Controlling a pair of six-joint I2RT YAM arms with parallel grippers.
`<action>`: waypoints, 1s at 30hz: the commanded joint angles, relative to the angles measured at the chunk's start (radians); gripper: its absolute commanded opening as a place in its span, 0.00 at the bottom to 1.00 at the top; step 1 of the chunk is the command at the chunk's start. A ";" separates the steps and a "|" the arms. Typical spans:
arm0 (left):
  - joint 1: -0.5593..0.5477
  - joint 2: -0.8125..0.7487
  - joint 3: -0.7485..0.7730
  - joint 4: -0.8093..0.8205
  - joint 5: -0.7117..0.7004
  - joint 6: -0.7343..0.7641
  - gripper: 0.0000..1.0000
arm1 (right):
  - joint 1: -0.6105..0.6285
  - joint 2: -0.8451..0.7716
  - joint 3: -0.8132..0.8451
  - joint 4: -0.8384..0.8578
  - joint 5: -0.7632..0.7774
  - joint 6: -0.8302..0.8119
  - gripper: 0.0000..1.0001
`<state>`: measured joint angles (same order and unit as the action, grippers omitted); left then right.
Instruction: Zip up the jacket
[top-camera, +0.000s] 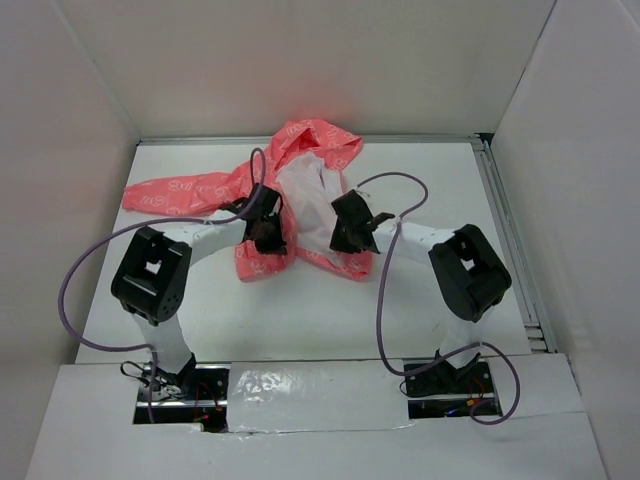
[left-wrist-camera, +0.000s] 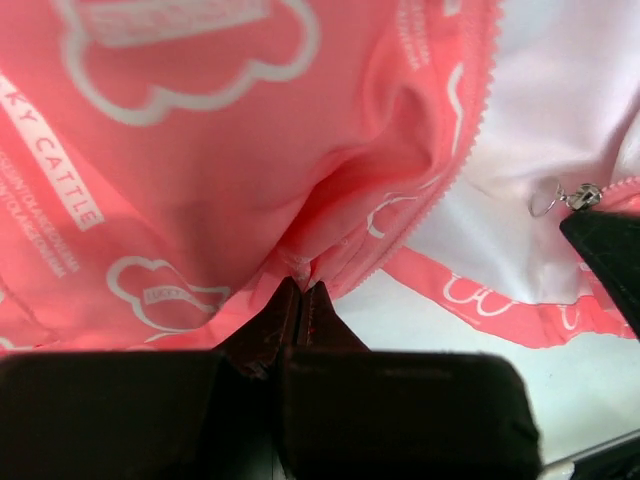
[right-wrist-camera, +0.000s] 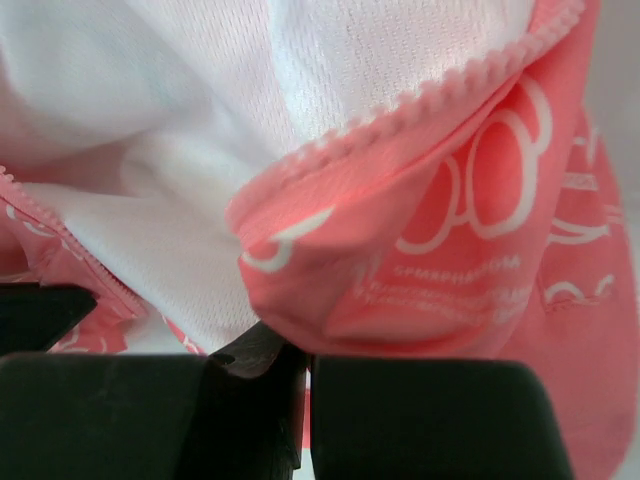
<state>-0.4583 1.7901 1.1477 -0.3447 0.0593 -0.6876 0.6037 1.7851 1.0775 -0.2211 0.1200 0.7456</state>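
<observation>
A coral-pink hooded jacket (top-camera: 300, 170) lies unzipped at the far middle of the white bench (top-camera: 330, 310). Its pale lining (top-camera: 305, 200) faces up and one sleeve (top-camera: 180, 190) is stretched out to the left. The left claw (top-camera: 268, 232) is clenched on a fold of the jacket's left front panel near the hem. The right claw (top-camera: 352, 228) is pinched tight on the opposite front edge, just under the zipper teeth (right-wrist-camera: 430, 105). The metal zipper pull (left-wrist-camera: 560, 197) rests on the lining beside the right claw.
</observation>
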 joint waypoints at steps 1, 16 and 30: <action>0.021 -0.067 0.015 0.039 0.039 0.097 0.06 | -0.007 0.004 0.081 0.028 0.021 0.001 0.00; -0.164 -0.383 -0.206 -0.131 0.001 0.030 0.00 | -0.022 -0.018 0.024 -0.020 0.047 0.037 0.00; -0.279 -0.250 -0.316 -0.120 0.082 -0.087 0.43 | -0.021 -0.032 0.004 -0.020 0.060 0.043 0.00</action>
<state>-0.7254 1.5349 0.8177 -0.4557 0.1131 -0.7353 0.5888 1.7706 1.0622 -0.2409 0.1577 0.7734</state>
